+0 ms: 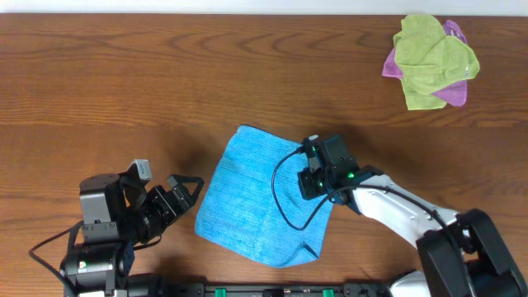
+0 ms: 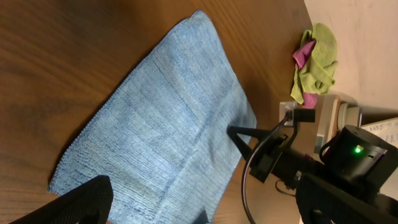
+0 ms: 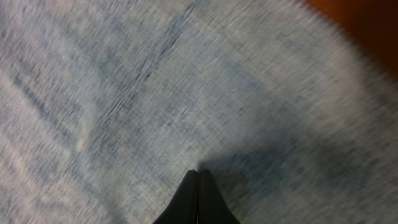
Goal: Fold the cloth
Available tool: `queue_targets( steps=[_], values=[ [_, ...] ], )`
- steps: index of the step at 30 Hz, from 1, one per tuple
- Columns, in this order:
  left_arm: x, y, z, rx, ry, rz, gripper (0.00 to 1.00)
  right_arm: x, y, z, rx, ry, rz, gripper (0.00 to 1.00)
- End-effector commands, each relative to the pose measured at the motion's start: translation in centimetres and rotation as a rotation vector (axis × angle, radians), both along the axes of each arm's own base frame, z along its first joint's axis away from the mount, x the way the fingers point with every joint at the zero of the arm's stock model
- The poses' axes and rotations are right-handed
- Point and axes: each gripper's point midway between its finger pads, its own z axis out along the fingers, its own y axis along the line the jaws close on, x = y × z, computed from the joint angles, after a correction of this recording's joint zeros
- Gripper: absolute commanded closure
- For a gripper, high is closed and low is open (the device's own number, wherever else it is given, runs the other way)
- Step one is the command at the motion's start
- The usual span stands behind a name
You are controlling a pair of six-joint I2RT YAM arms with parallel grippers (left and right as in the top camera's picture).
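Observation:
The sky-blue cloth (image 1: 256,198) lies flat on the wooden table (image 1: 124,82) near the front middle, and it also fills the left wrist view (image 2: 161,124) and the blurred right wrist view (image 3: 155,93). My right gripper (image 1: 307,183) is over the cloth's right side. Its fingers (image 3: 198,177) are pressed together, tips down at the cloth surface, and no fabric shows between them. My left gripper (image 1: 186,194) sits just off the cloth's left edge. It is wide open (image 2: 211,208) with nothing between its fingertips (image 2: 81,202).
A lime-green cloth (image 1: 433,58) is bunched on a purple-pink one (image 1: 452,92) at the far right corner of the table. The right arm's black cable (image 1: 285,194) loops over the blue cloth. The table's front edge runs close behind both arms.

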Motion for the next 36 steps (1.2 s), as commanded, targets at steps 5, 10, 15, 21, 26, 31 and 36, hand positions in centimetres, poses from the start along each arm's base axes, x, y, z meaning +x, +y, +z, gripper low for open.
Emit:
queue_targets(
  steps=[5,10,15,21,26,31,36],
  values=[
    [0.6,0.2,0.4,-0.009,-0.021,0.022,0.05,1.5,-0.5,-1.3,-0.008,-0.011,-0.049,0.99],
    [0.8,0.2,0.6,-0.011,-0.031,0.026,0.05,2.9,0.0,-2.0,-0.014,-0.016,-0.054,0.99],
    [0.9,0.2,0.6,-0.010,-0.034,0.030,0.05,5.6,0.7,-2.4,-0.023,-0.029,-0.063,0.99],
    [1.0,0.5,0.5,-0.002,-0.030,0.043,0.05,10.3,1.8,-2.1,-0.033,-0.081,-0.060,0.99],
    [1.0,0.7,0.4,0.009,-0.027,0.055,0.05,14.1,1.5,-1.4,-0.023,-0.117,-0.099,0.99],
    [1.2,1.0,0.0,0.008,0.001,0.083,0.05,14.4,0.0,-0.8,-0.052,-0.066,-0.128,0.99],
    [1.2,0.9,-0.2,-0.024,0.037,0.110,0.05,12.8,0.8,2.2,0.001,0.003,-0.094,0.99]
  ],
)
